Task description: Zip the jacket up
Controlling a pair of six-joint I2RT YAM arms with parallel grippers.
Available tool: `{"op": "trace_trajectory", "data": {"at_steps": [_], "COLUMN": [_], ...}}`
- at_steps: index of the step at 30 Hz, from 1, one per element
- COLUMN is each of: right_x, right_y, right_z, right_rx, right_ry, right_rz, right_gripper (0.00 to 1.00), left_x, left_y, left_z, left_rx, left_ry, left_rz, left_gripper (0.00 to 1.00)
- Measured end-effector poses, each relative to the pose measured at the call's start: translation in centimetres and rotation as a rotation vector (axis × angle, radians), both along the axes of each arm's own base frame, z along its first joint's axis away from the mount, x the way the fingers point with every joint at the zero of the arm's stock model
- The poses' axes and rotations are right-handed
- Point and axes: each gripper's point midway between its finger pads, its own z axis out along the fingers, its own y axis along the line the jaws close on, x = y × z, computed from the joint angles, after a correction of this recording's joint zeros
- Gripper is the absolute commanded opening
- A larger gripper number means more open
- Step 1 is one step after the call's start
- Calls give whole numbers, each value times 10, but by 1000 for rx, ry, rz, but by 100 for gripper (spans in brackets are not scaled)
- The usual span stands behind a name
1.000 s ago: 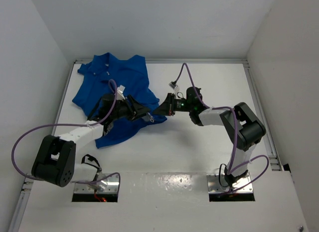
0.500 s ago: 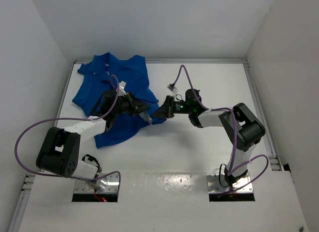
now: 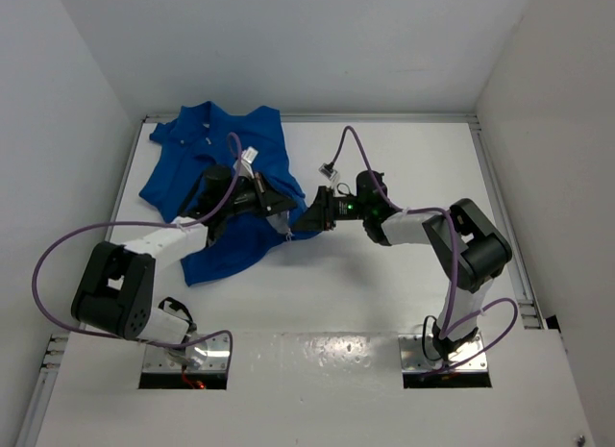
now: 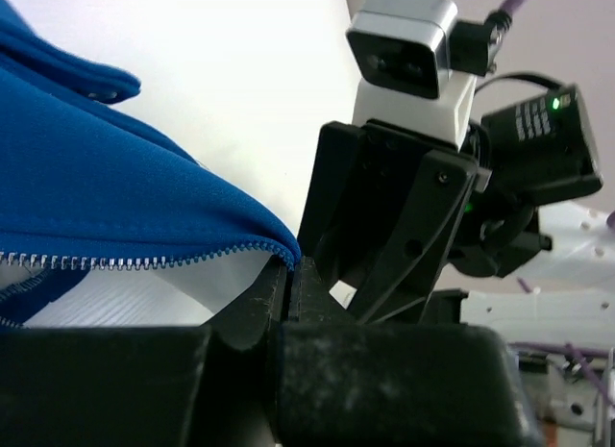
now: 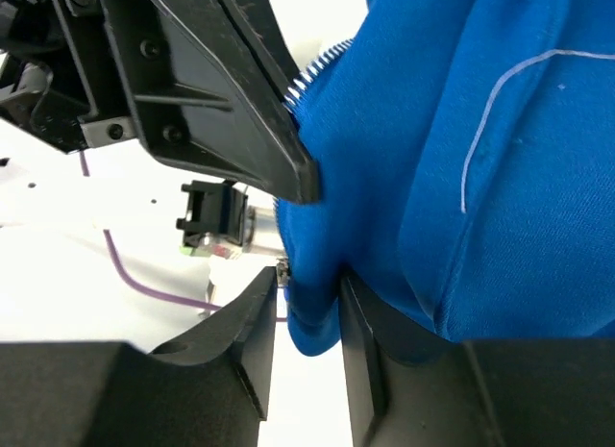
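The jacket (image 3: 216,163) lies crumpled on the white table (image 3: 404,168), spread toward 10 o'clock from the table's middle, its collar end at 11 o'clock by the back wall and its lower hem trailing toward 7 o'clock. At the jacket's 4 o'clock edge the left gripper (image 3: 280,210) is clenched, its two black fingers pressed together on the cloth edge. In the left wrist view the row of pale zipper teeth (image 4: 125,261) runs in from 9 o'clock and ends right where the fingers meet, with blue fabric draped above it. Just at 3 o'clock of that pinch, almost touching it, sits the right gripper (image 3: 306,217), reaching in from the right. In its own view a rounded fold of blue cloth hangs between its fingers (image 5: 240,341), which stand slightly apart. Whether they press the fold or merely flank it I cannot tell. The tip of the left gripper's finger comes in from 10 o'clock against the same fold.
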Motion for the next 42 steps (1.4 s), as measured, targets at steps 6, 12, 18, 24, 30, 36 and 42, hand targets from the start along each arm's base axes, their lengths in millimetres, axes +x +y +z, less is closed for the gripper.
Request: {"op": "trace_trajectory", "data": {"at_steps": [6,12,18,24,30,36,42], "right_x": [-5,-6,-9,-15,-22,-26,-26], "right_y": [1,2,4,4,3,2,2], "right_z": [3,6,10,14,16,17,16], "right_rx": [14,24,46,64,82,91,91], "right_ry": [15,9,1,-6,-5,-11,-17], "right_rz": [29,48,99,155,207,237,243], "right_gripper": [20,9,10,15,17,6,0], "left_x": [-5,-8,-10,-14,-17,-18,-20], "left_y": [-7,-12,-14,-17,-17,-16,-16], "left_z": [0,3,0,-5,-3,-3,-2], "left_rx": [28,49,72,92,105,111,118], "left_ry": [-68,-127,-159,-177,-205,-214,-230], "left_rz": [-96,-158,-203,-275,-314,-335,-352], "left_gripper": [0,0,0,0,0,0,0]}}
